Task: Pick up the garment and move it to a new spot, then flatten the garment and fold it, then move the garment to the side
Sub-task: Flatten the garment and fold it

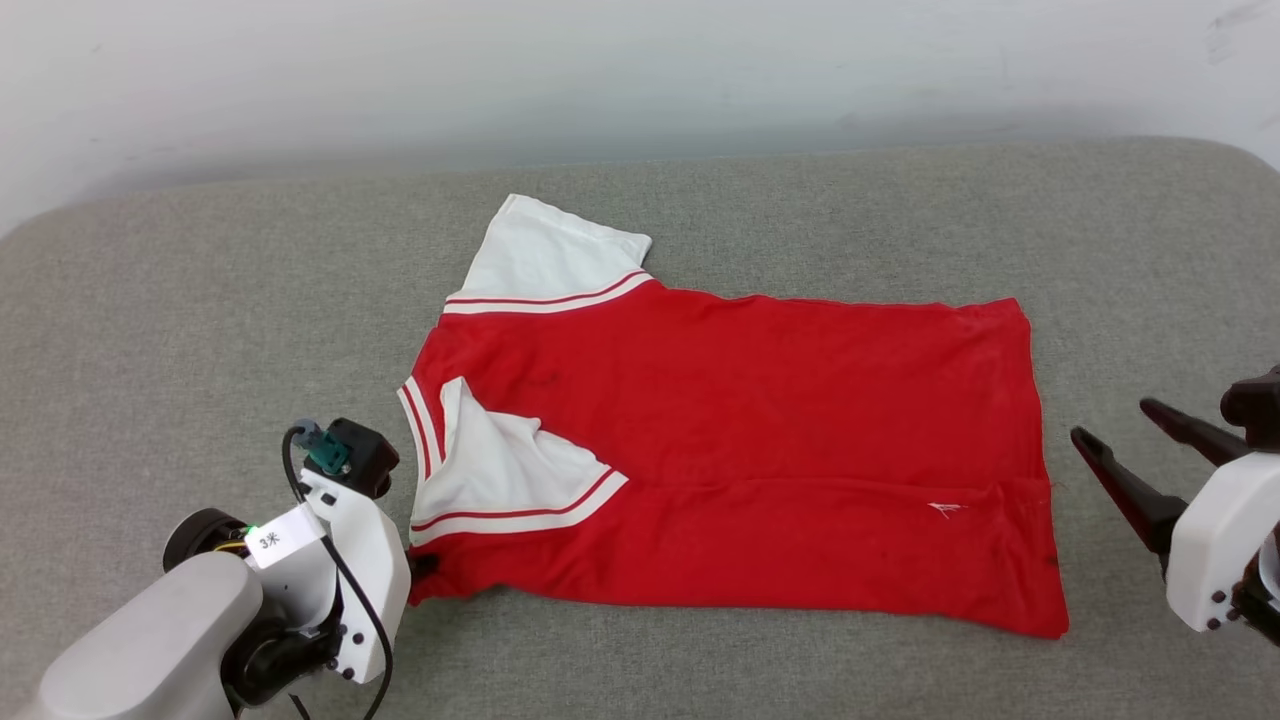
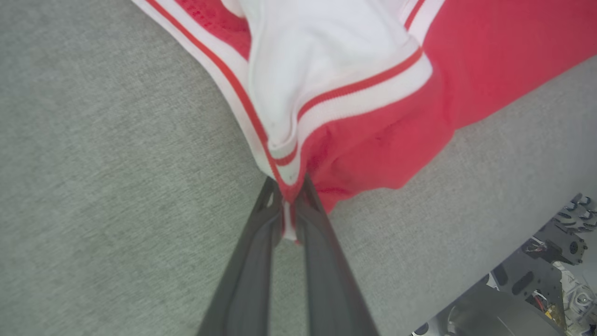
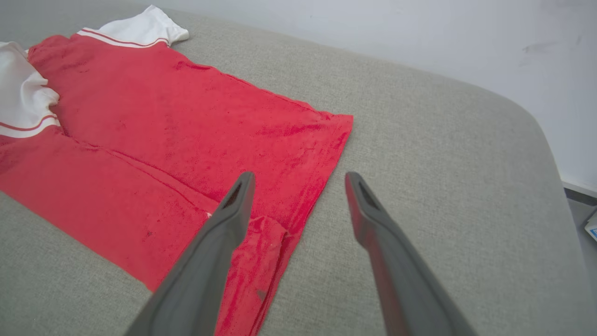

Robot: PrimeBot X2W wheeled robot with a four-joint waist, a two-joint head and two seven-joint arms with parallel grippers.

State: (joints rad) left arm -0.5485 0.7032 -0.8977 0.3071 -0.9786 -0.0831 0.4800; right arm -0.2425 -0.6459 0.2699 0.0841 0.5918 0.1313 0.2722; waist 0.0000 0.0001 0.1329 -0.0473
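Tools: two, each with two long dark fingers.

- Item 1, left tool (image 2: pixel 290 189): fingers pressed together on the striped trim at the garment's near corner on the collar side, with red-and-white edging caught between the tips. Probable reason: a corner hold lets the cloth be pulled taut or lifted without bunching the body.
- Item 2, right tool (image 3: pixel 298 179): fingers spread wide and holding nothing. It hangs just off the hem end, with both fingers over bare table. Probable reason: it is placed to take the matching corner, so that both ends move together.
- Item 3, garment (image 1: pixel 720 430): one. It lies mid-table, mostly flat, with the collar end toward the left tool and the hem toward the right tool. The near long edge looks turned over onto the body, which suggests a fold begun. A small white logo is visible on the upward face.
- Item 4, sleeves: two, both white. The far sleeve (image 1: pixel 555 250) is spread out on the table. The near sleeve (image 1: pixel 490 450) is laid inward on the red body, probably to make the outline more even.
- Item 5, table (image 1: pixel 200 300): one, with a grey cloth surface and rounded corners.
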